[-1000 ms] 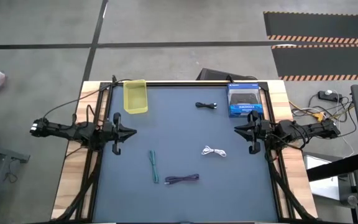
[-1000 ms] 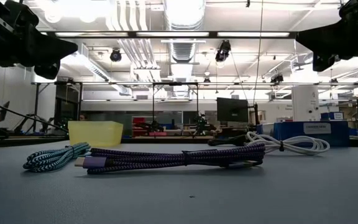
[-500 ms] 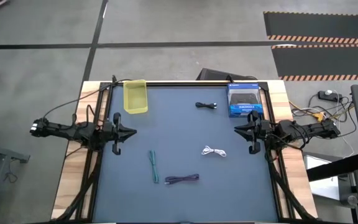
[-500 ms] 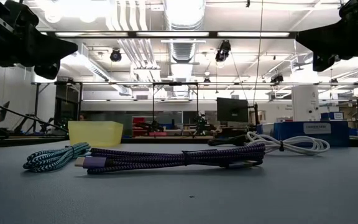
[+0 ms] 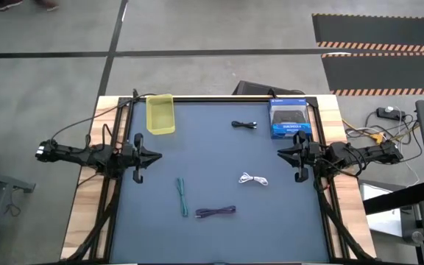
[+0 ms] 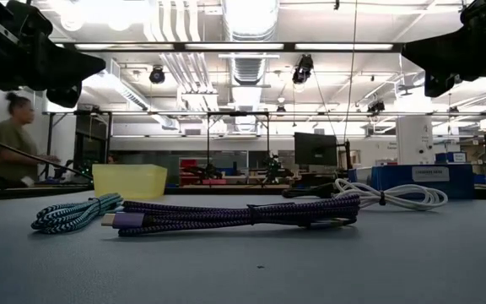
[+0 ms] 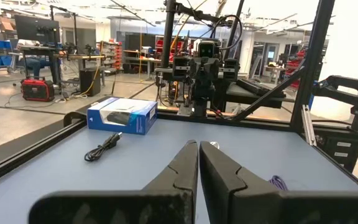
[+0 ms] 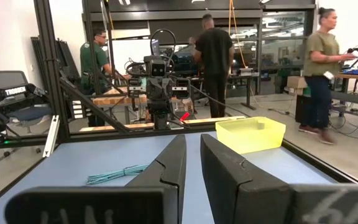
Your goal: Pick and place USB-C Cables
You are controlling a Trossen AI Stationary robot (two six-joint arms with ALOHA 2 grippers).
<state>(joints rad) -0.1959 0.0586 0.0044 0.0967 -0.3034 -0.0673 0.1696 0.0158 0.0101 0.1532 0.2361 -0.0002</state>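
Four bundled cables lie flat on the dark mat: black point(image 5: 244, 124) toward the far edge, white point(image 5: 253, 178) right of centre, green point(image 5: 182, 196) and purple point(image 5: 216, 212) nearer the near edge. The low view shows green point(image 6: 74, 211), purple point(image 6: 234, 215) and white point(image 6: 395, 196). My left gripper point(image 5: 159, 155) hovers over the mat's left side, shut and pointing right. My right gripper point(image 5: 279, 154) hovers over the right side, shut and pointing left. Both are above the table and apart from every cable. The left fingers point(image 7: 198, 155) and the right fingers point(image 8: 193, 149) hold nothing.
A yellow bin point(image 5: 160, 114) stands at the mat's far-left corner, also in the right wrist view point(image 8: 250, 134). A blue box point(image 5: 291, 118) sits at the far right. A black frame rail point(image 5: 219, 98) edges the table. People point(image 8: 321, 68) stand and walk in the room beyond.
Both arms and all cables have stayed still. A person has walked through the room beyond the table's left side and now shows at the left of the low view.
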